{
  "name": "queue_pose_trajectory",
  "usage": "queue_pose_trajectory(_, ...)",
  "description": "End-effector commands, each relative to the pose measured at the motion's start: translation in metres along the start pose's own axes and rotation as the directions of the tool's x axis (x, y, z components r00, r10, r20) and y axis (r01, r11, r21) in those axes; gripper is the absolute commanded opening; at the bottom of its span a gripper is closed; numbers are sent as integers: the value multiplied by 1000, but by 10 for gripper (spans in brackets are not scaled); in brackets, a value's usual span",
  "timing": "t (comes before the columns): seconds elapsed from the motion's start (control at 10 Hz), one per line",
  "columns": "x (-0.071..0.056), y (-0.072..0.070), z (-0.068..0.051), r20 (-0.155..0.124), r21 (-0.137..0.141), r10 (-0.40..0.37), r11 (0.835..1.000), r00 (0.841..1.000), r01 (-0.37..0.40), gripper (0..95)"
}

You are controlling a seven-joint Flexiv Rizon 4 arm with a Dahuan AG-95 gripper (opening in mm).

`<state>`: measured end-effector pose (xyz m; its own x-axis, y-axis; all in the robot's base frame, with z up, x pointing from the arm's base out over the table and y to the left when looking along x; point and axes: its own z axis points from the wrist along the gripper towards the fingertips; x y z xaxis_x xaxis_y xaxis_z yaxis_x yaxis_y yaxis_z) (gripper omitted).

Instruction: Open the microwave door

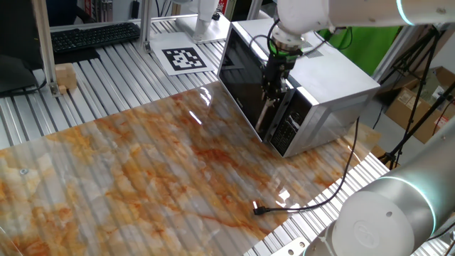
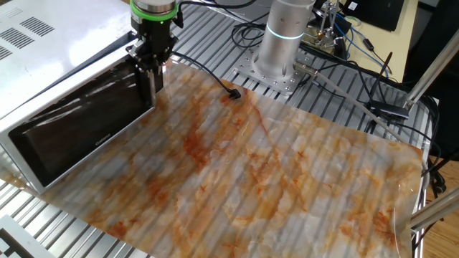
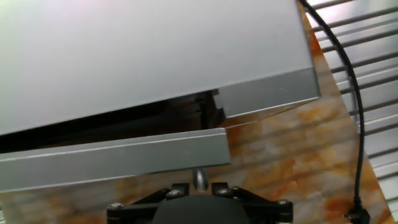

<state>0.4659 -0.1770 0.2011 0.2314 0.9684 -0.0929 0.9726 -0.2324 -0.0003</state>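
The silver-grey microwave (image 1: 334,78) stands at the back of the table, also in the other fixed view (image 2: 50,43). Its glossy black door (image 1: 242,78) (image 2: 79,122) is ajar by a narrow gap; the hand view shows the door's top edge (image 3: 112,158) apart from the microwave body (image 3: 143,50). My gripper (image 1: 274,89) (image 2: 152,79) is at the handle edge of the door, shut on the vertical silver handle (image 1: 264,117), whose rounded end (image 3: 199,180) shows between the fingers. The black power cord (image 1: 320,192) lies on the mat.
An orange marble-patterned mat (image 1: 156,178) covers the table in front of the microwave. The cord's plug (image 2: 233,94) lies on it. A keyboard (image 1: 92,35), a marker tag (image 1: 183,59) and a wooden block (image 1: 64,77) sit beyond. The arm's base (image 2: 280,43) stands nearby.
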Motion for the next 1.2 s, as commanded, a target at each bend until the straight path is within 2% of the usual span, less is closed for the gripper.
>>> queue_pose_trajectory(0.1, 5, 4, -2, -10, 34, 2, 999, 1000, -1, 380)
queue_pose_trajectory(0.2, 9, 4, -5, -16, 44, 10, 999, 1000, -9, 570)
queue_pose_trajectory(0.4, 18, 1, -9, -27, 54, 14, 998, 1000, -12, 570)
queue_pose_trajectory(0.5, 26, -1, -11, -34, 71, -10, 997, 999, 12, 570)
queue_pose_trajectory(0.6, 38, -7, -16, -46, 88, -95, 991, 994, 99, 380)
queue_pose_trajectory(0.7, 47, -13, -20, -61, 87, -168, 981, 984, 173, 380)
queue_pose_trajectory(0.8, 60, -21, -25, -77, 85, -274, 956, 959, 280, 380)
queue_pose_trajectory(0.9, 71, -31, -28, -84, 85, -381, 918, 921, 387, 190)
queue_pose_trajectory(1.0, 82, -43, -30, -92, 73, -528, 842, 844, 535, 0)
queue_pose_trajectory(1.1, 88, -52, -29, -97, 55, -666, 739, 740, 672, 0)
queue_pose_trajectory(1.2, 92, -62, -27, -104, 26, -787, 609, 608, 793, 0)
